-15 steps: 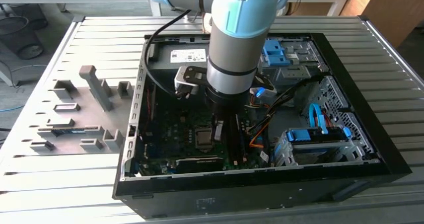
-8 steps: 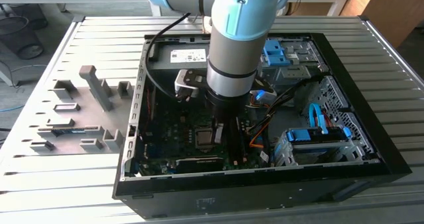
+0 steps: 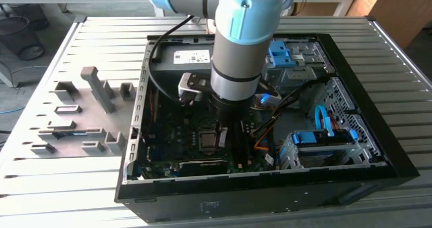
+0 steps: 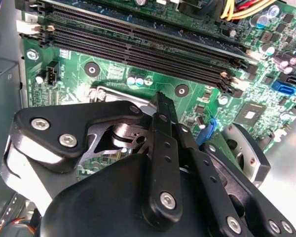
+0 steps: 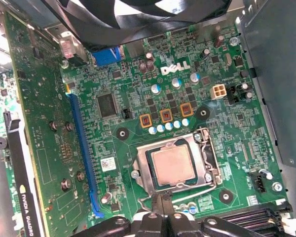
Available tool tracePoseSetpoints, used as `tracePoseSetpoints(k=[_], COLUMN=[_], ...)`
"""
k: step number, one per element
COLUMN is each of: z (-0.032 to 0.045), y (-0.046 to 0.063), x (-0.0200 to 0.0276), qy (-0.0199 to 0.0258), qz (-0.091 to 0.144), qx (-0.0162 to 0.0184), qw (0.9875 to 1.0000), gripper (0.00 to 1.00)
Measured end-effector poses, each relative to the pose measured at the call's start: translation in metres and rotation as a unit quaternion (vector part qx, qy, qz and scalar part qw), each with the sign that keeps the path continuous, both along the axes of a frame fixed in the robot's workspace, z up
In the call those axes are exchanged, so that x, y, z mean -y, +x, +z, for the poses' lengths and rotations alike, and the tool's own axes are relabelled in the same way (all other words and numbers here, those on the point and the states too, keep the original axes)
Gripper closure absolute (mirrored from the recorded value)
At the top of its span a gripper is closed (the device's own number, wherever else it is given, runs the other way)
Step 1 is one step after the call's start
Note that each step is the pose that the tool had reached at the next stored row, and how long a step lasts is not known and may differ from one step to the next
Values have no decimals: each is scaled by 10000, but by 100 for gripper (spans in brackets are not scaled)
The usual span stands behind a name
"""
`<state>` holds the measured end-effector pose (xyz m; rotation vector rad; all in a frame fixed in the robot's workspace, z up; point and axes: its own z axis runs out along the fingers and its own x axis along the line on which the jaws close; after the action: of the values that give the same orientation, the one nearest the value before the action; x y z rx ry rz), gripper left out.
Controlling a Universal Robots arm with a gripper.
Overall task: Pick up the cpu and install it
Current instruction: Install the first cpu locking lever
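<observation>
At centre of the exterior view, inside open black computer case (image 3: 270, 203) on slatted metal table (image 3: 101, 41): arm reaching straight down, gripper (image 3: 221, 137) low over the green motherboard (image 3: 177, 134)

Gripper tips (image 5: 160, 200) drawn together, clamping nothing; same seen in second wrist view, gripper (image 4: 158, 98) closed to a single black blade above the board

In the first wrist view: cpu (image 5: 174, 165) lying flat in its socket (image 5: 209, 163), pale metal top fully showing, metal frame around it. Sits just beside the tips, apart from them, not touching

Long black memory slots (image 4: 138, 44) running beside the socket in the second wrist view. Black fan (image 5: 138, 15) and upright graphics card (image 5: 39, 123) at the board's edges in the first wrist view

Exterior view, from the arm: grey power supply (image 3: 185, 58) at 11 o'clock, blue drive bay (image 3: 324, 137) at 4 o'clock, grey fixture blocks (image 3: 101, 89) at 9 o'clock, outside the case on the table
</observation>
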<state>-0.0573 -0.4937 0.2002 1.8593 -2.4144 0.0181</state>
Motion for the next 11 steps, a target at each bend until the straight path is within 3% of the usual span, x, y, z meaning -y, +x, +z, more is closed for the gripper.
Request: tracePoseSetpoints(k=[11], z=[-62], y=[26], x=[6], qy=[-3], qz=[0], qx=[0], qw=[10000], gripper=[90])
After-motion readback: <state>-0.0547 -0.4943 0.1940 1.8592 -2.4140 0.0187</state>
